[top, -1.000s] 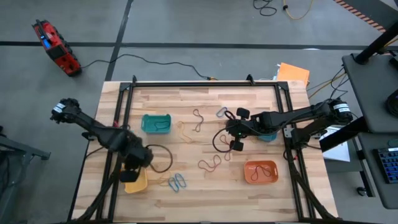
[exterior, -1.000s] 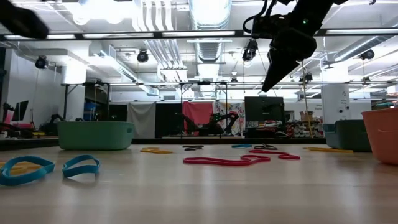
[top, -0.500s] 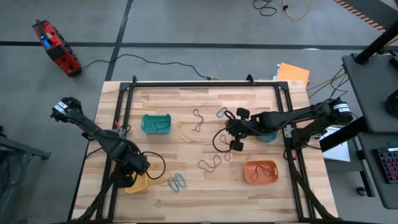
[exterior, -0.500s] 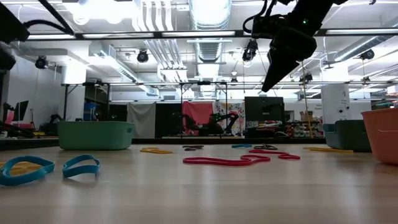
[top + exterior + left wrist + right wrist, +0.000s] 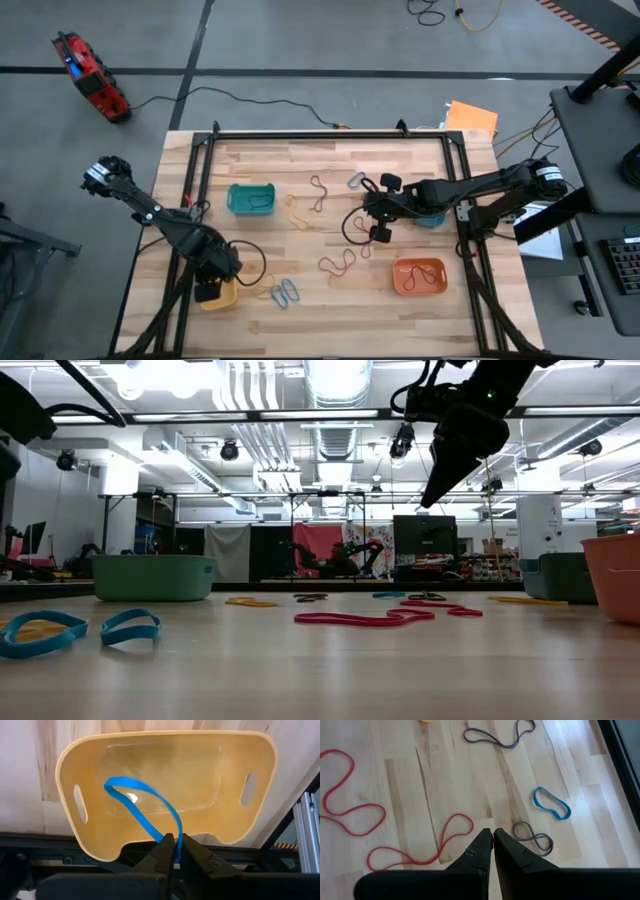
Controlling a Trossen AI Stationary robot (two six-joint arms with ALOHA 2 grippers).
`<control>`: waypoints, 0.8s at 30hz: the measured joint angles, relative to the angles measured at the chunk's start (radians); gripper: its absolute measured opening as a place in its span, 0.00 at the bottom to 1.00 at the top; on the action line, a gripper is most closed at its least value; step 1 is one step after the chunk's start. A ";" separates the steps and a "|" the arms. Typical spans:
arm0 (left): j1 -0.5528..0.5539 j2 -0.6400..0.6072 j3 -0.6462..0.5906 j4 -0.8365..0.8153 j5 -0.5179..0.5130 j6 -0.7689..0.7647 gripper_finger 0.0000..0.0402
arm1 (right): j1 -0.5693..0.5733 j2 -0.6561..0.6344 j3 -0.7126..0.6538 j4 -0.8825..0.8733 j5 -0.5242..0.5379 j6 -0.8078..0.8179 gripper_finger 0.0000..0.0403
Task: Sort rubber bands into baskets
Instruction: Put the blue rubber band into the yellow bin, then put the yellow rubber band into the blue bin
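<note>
Now your left hand (image 5: 173, 851), clamped on a blue band (image 5: 142, 807), has moved over the yellow basket (image 5: 165, 770) at the counter's (image 5: 330, 165) near left corner, so a drop looks next. Your right hand (image 5: 492, 845), fingers together and empty, hangs mid-counter above loose bands. You have little room beyond the basket: the counter edge and frame rail lie just beside it.
</note>
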 joint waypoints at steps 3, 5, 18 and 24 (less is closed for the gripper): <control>0.000 0.000 0.000 -0.003 0.000 -0.027 0.07 | 0.000 0.000 0.000 0.000 0.000 0.000 0.03; 0.000 0.000 0.000 -0.003 0.000 -0.046 0.11 | 0.000 0.000 0.000 0.000 0.000 0.000 0.03; 0.003 0.000 0.047 -0.001 -0.049 0.003 0.27 | 0.000 0.000 0.000 0.000 0.000 -0.004 0.03; 0.004 0.000 0.181 0.008 -0.409 0.164 0.27 | 0.000 0.000 0.000 0.027 0.000 -0.019 0.03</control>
